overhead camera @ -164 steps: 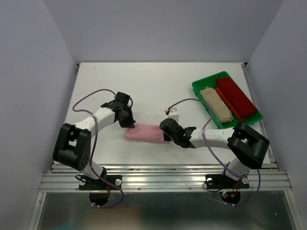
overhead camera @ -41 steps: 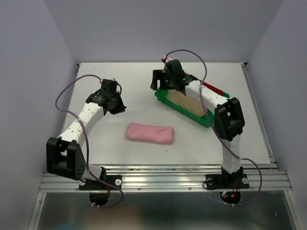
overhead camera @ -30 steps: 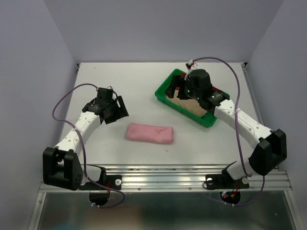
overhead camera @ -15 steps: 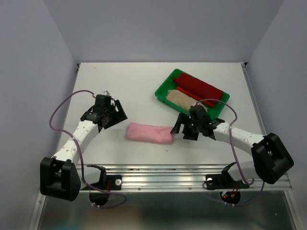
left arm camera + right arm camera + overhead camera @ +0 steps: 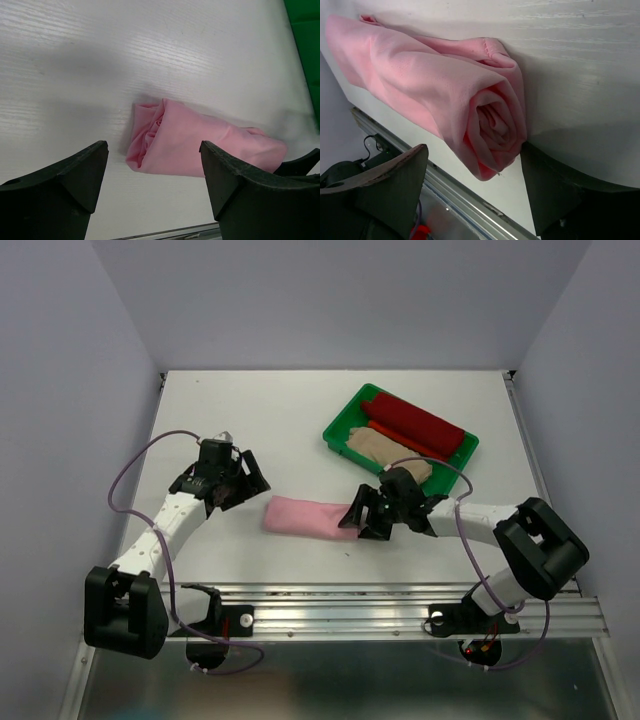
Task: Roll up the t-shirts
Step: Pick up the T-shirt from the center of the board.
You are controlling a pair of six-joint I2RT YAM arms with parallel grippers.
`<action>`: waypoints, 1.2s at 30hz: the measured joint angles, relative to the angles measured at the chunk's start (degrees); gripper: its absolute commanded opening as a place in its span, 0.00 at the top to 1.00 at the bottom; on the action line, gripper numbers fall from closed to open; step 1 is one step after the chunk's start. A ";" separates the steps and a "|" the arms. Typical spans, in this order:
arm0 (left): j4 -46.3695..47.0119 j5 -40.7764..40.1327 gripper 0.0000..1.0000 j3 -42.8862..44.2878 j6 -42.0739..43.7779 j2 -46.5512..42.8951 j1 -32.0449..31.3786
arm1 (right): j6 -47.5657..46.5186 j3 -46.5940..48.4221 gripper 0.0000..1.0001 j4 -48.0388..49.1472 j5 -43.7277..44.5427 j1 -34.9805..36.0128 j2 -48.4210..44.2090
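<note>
Near the front edge, laid left to right across the table: rolled pink shirt. Straddling its right end, jaws wide, clamped on nothing: right gripper, the nearer one. Just off its left end, not touching, equally wide and empty: left gripper. Farther back, side by side in the green tray: beige shirt and red shirt.

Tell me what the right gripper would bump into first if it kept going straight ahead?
Probably the spiral end of the rolled light pink cloth t-shirt, lying just inside the open right gripper.
</note>
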 measured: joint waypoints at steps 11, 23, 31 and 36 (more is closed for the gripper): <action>0.74 0.57 0.15 0.00 -0.02 0.04 0.26 | 3.06 -0.96 0.16 4.52 1.22 0.37 1.51; 1.53 1.05 0.15 -0.04 -0.22 0.72 0.35 | 0.37 1.64 0.12 0.24 9.01 1.40 0.52; 1.64 1.07 0.16 -0.17 -0.87 1.53 0.37 | -1.09 4.57 0.40 3.43 7.34 1.66 5.77; 1.64 0.98 0.16 -0.98 -1.46 1.57 0.74 | -1.57 4.46 0.65 4.07 7.17 1.81 7.34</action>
